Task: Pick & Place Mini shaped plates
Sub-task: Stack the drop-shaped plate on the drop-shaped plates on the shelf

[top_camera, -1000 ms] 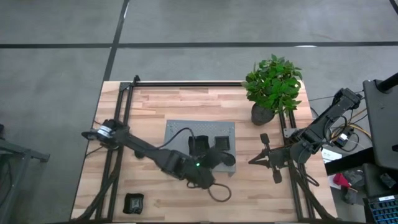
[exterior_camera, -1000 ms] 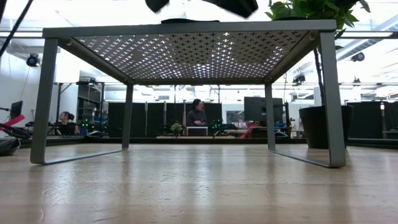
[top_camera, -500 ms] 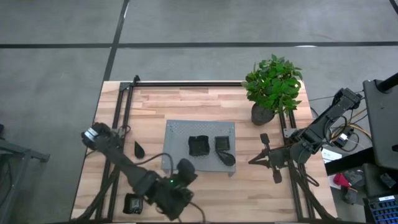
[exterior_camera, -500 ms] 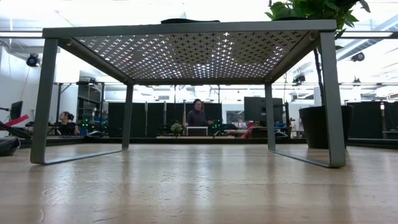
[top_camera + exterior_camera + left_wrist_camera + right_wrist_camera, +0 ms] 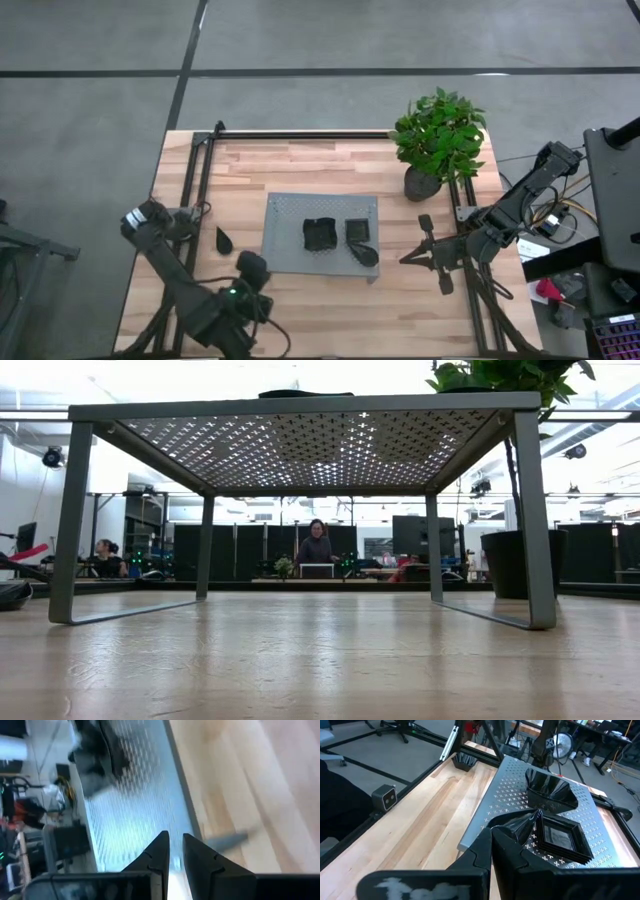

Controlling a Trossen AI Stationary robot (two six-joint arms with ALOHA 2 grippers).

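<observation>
Three mini shaped plates (image 5: 340,239) on tray (image 5: 285,215); left fingers (image 5: 161,851) nearly closed, empty, beside.

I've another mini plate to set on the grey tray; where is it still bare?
The grey tray is bare along its left part, beside the wavy plate. Its right part is crowded: wavy plate, square plate and teardrop plate sit close together.

Bare desk (image 5: 300,165) lies along the far side; the raised perforated tray (image 5: 285,220) fills the middle – open underneath – and the potted plant (image 5: 438,140) crowds the far right corner.
</observation>
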